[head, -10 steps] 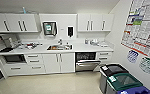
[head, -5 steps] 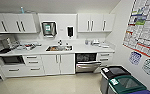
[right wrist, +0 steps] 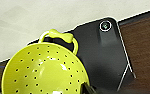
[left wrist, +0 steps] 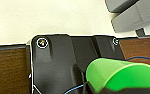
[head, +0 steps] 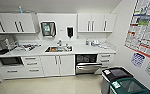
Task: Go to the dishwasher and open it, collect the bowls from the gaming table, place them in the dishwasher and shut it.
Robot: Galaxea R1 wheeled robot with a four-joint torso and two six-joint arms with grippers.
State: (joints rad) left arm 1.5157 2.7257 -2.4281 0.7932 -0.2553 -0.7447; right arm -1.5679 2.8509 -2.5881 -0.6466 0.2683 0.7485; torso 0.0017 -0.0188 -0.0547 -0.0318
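From the head view, the dishwasher (head: 88, 64) is seen under the white counter (head: 91, 49), right of the sink (head: 58, 48), its steel door dropped partly open over a dark interior.

In the left wrist view, a green plastic bowl (left wrist: 121, 76) is seen close against the wrist; whether it is gripped cannot be told.

In the right wrist view, a yellow perforated bowl (right wrist: 44, 71) with a loop handle (right wrist: 63, 38) (colander-like) is seen; the grip cannot be told either. Both are judged light, stiff and slippery, best pinched at the rim.
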